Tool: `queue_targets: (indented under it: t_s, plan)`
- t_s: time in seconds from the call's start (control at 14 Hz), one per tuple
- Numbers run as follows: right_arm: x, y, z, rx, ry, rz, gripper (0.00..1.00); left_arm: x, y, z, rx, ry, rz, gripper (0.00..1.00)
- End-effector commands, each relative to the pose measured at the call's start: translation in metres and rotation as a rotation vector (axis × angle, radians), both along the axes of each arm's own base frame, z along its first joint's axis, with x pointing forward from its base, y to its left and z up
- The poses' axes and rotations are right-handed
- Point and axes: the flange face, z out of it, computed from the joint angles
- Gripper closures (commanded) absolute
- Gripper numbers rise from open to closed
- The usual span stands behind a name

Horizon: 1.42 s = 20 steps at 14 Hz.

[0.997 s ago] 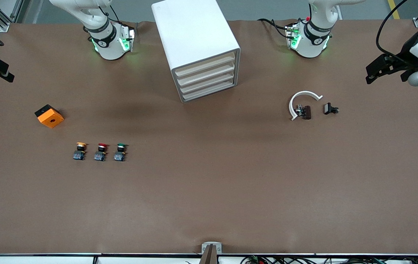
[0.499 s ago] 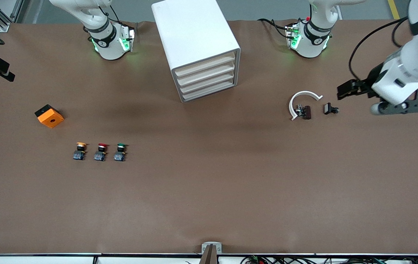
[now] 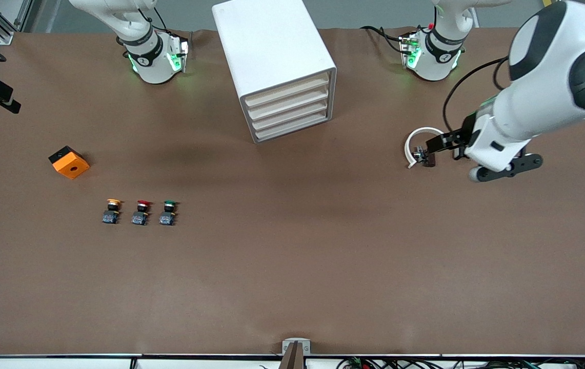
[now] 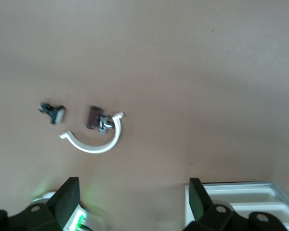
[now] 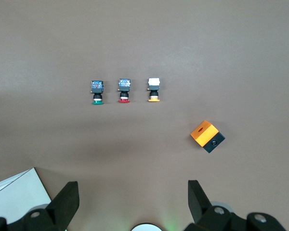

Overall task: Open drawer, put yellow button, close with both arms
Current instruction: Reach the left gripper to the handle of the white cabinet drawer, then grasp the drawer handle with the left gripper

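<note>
The white cabinet [image 3: 271, 46] stands at the table's middle near the robot bases, all four drawers shut. The highest drawer [image 3: 288, 90] shows its cream front. The yellow button [image 3: 113, 210] lies on its side at the right arm's end, first in a row of three; it also shows in the right wrist view [image 5: 154, 90]. My left gripper [image 3: 433, 146] is open and empty over the white arc piece; its wrist view [image 4: 133, 202] shows wide-apart fingers. My right gripper [image 3: 0, 97] hangs at the right arm's end of the table, open and empty [image 5: 132, 204].
A red-capped button [image 3: 141, 211] and a green-capped button [image 3: 168, 211] lie beside the yellow one. An orange-and-black block [image 3: 69, 162] lies between them and the right gripper. A white arc piece [image 3: 422, 141], a brown part [image 4: 93, 117] and a black clip [image 4: 53, 111] lie under the left gripper.
The left arm has swung in from the left arm's end of the table toward the cabinet and now hangs over the white arc piece. The right gripper has barely moved.
</note>
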Motion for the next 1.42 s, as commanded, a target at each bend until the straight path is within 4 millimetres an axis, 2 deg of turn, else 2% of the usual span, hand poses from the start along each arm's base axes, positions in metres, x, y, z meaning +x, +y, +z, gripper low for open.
queue_targets:
  t_s: [0.0,0.14,0.21,0.43,0.64,0.78,0.93,1.35]
  plan:
    - [-0.006,0.001,0.007,0.008,-0.010,-0.014,0.00,0.005,-0.038,-0.020,0.030,0.056,0.144,0.00]
    - [-0.006,0.002,0.008,0.009,-0.017,-0.012,0.00,0.001,-0.067,-0.042,0.078,0.091,0.247,0.00]
    - [-0.006,0.003,0.008,0.010,-0.017,-0.012,0.00,0.002,-0.075,-0.052,0.091,0.105,0.286,0.00]
    - [-0.005,0.003,0.009,0.010,-0.021,-0.007,0.00,-0.006,-0.100,-0.071,0.145,0.141,0.389,0.00]
    - [-0.005,0.003,0.009,0.010,-0.026,-0.005,0.00,-0.015,-0.122,-0.083,0.235,0.164,0.584,0.00]
    - [-0.004,0.003,0.009,0.010,-0.028,-0.005,0.00,-0.016,-0.125,-0.093,0.291,0.182,0.705,0.00]
    - [-0.004,0.003,0.009,0.010,-0.028,-0.003,0.00,-0.017,-0.129,-0.105,0.328,0.202,0.754,0.00]
    - [-0.003,0.002,0.010,0.009,-0.037,-0.002,0.00,-0.023,-0.131,-0.120,0.417,0.242,0.847,0.00]
